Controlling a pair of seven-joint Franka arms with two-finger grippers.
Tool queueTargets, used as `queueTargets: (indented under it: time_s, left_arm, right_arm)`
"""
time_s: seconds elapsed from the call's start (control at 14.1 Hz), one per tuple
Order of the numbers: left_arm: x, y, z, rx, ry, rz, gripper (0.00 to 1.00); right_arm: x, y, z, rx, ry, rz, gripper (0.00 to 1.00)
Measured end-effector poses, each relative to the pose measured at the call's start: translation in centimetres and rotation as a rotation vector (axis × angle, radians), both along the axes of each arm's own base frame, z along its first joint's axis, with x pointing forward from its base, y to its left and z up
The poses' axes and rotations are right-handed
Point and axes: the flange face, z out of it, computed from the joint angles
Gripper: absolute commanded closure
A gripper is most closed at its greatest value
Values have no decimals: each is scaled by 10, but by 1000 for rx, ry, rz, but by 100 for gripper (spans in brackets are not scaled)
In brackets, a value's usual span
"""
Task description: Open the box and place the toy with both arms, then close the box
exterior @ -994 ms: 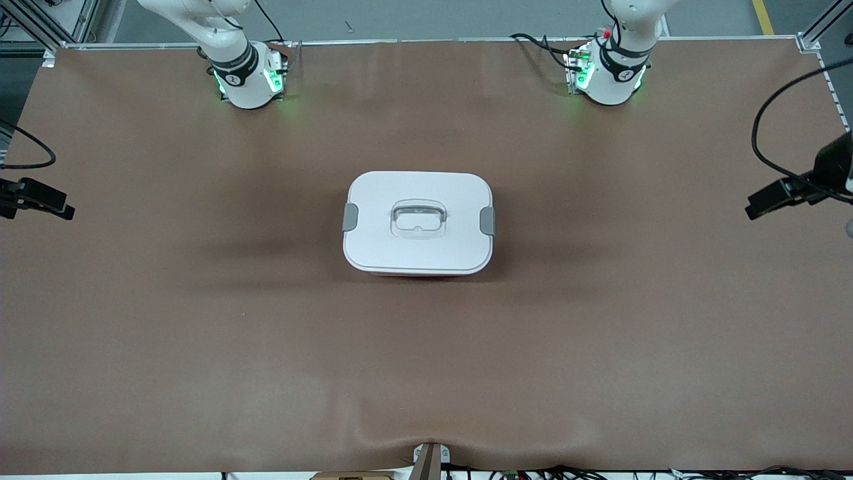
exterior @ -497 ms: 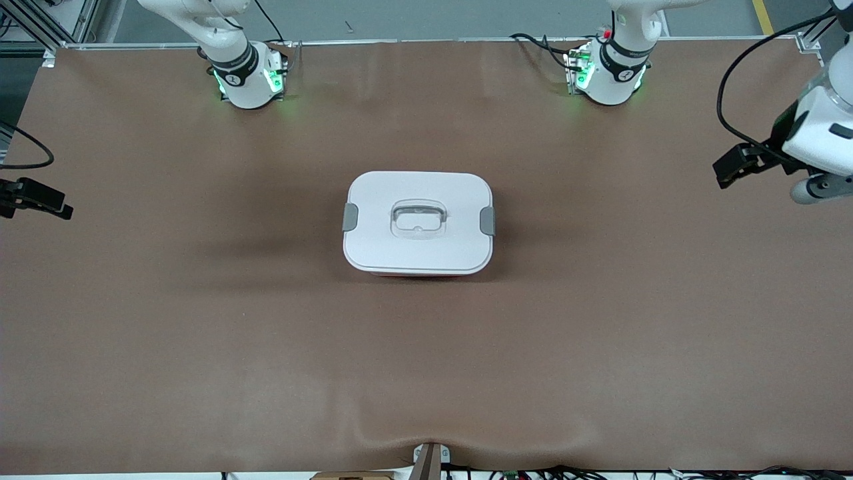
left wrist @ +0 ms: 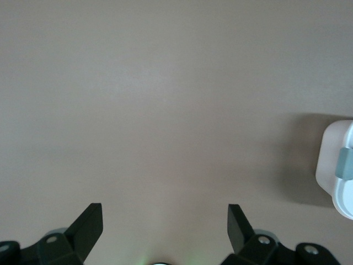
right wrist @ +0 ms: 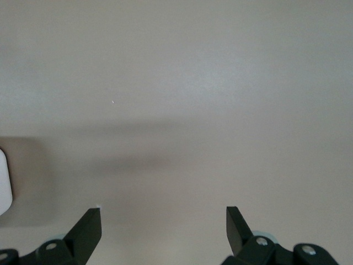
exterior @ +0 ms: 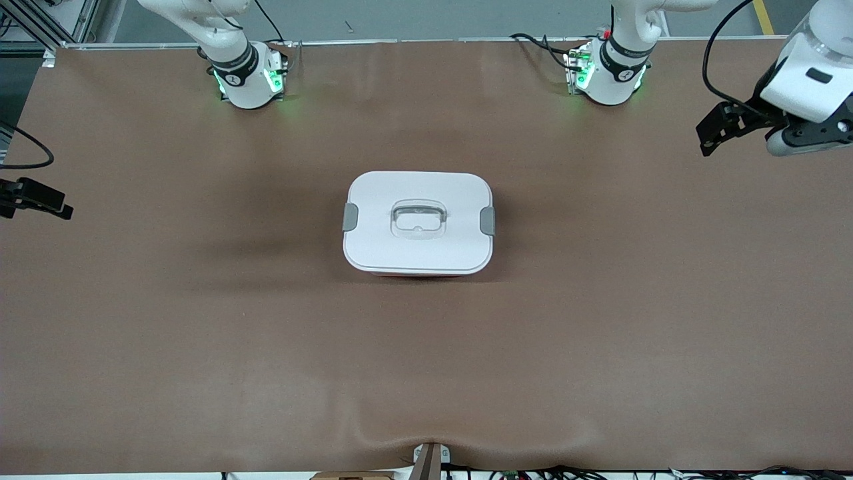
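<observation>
Sitting mid-tabletop [exterior: 200,347], the white box [exterior: 418,223] is being shown lidded, no toy seen: fitting both unopened and reclosed. No writing is being picked up. The left gripper [left wrist: 165,226] and right gripper [right wrist: 164,229], fingers apart, are being held over bare tabletop.

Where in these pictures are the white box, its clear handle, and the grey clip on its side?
white box [exterior: 418,250]: front view, on the lid's flat top, near its front edge.
clear handle [exterior: 418,219]: front view, middle of the handle in the lid's centre.
grey clip [exterior: 350,217]: front view, the clip toward the right arm's end.
</observation>
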Motion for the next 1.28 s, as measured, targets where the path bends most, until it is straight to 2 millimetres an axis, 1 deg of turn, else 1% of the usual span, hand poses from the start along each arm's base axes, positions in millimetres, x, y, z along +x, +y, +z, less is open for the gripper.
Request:
queueTargets:
  time_s: [0.07,0.21,0.28,0.57,0.64,0.78,0.99,1.28]
  left_arm:
    - [-2,1,0,-5,-2,-11,0]
    - [0,2,-5,-8,-3,-47,0]
    - [2,5,-10,-11,-7,-65,0]
    - [13,28,-30,-85,21,-79,0]
    - [16,31,-34,-91,26,-74,0]
    - [23,30,-39,-93,28,-74,0]
    - [33,29,-39,-92,23,-74,0]
    - [35,29,-35,-90,16,-74,0]
  right_arm:
    - [0,0,0,0,0,0,0]
    - [0,0,0,0,0,0,0]
    - [0,0,0,1,0,1,0]
    - [0,0,0,1,0,1,0]
    - [0,0,0,1,0,2,0]
    - [0,0,0,1,0,2,0]
    - [0,0,0,1,0,1,0]
    - [0,0,0,1,0,1,0]
